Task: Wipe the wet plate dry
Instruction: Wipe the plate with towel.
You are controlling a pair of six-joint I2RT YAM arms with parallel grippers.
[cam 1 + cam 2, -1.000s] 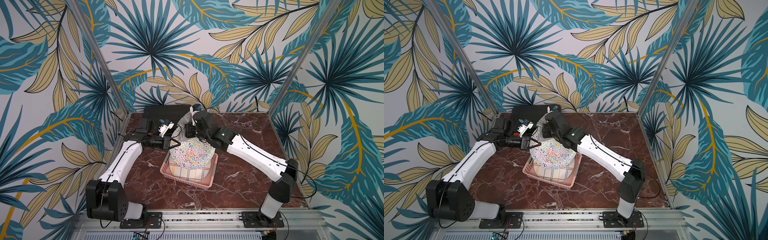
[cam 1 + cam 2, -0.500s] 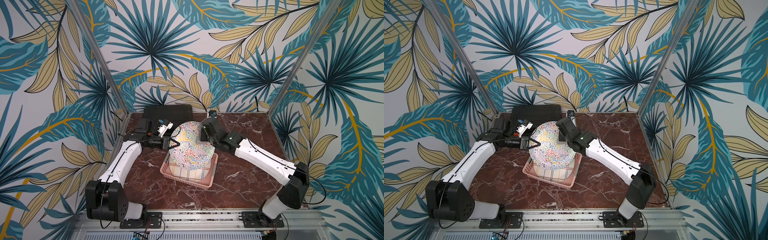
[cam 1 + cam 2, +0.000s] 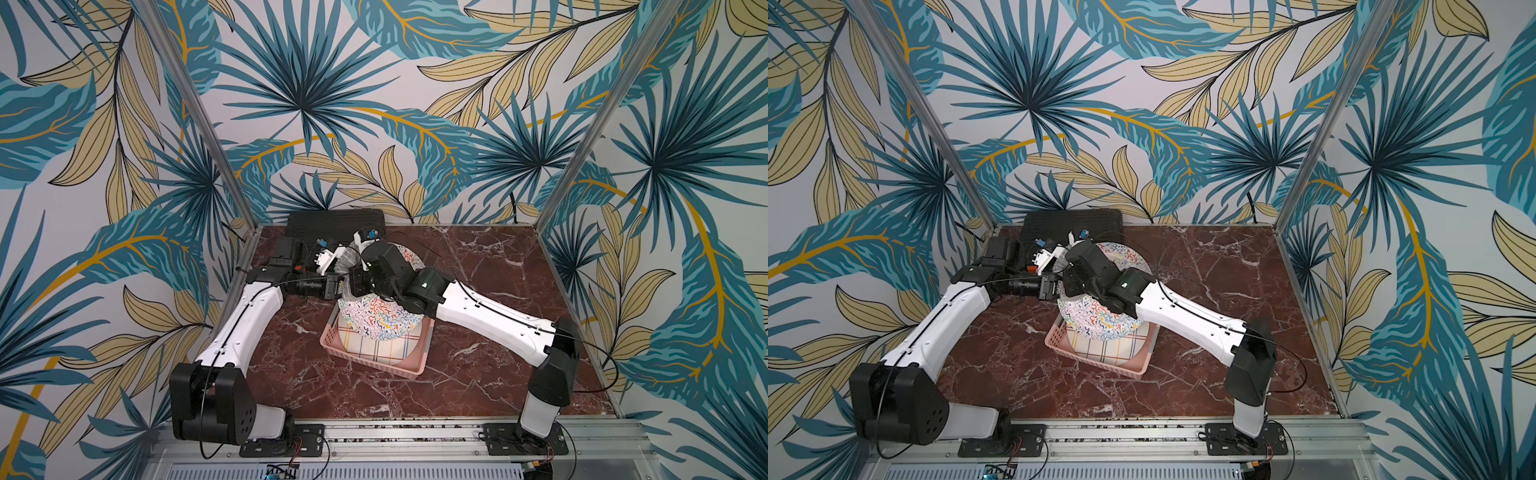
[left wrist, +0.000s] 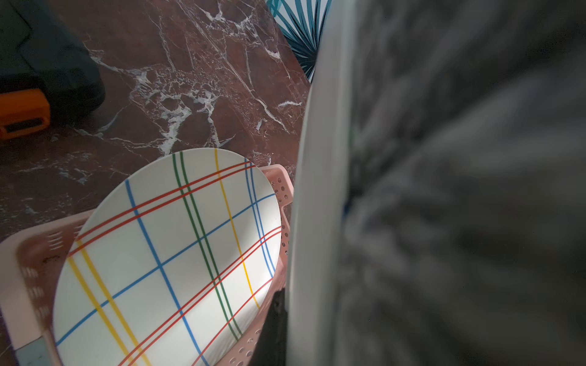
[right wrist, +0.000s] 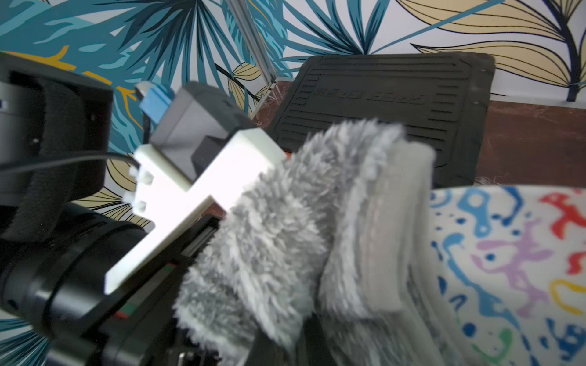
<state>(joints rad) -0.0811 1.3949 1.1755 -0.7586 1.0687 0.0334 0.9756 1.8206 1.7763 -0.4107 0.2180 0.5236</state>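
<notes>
Squiggle-patterned plate [image 3: 376,318] is standing tilted, left hand [image 3: 340,286] pinching its rim; right hand [image 3: 359,284], clamping the fluffy cloth [image 5: 269,247], is pressing just beside.

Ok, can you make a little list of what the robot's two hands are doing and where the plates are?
left gripper: shut on the rim of the squiggly plate, holding it up over the pink basket
right gripper: shut on the fluffy grey cloth, against the squiggly plate
checked plate: lying in the pink basket
black mat: at the back edge of the table
</notes>
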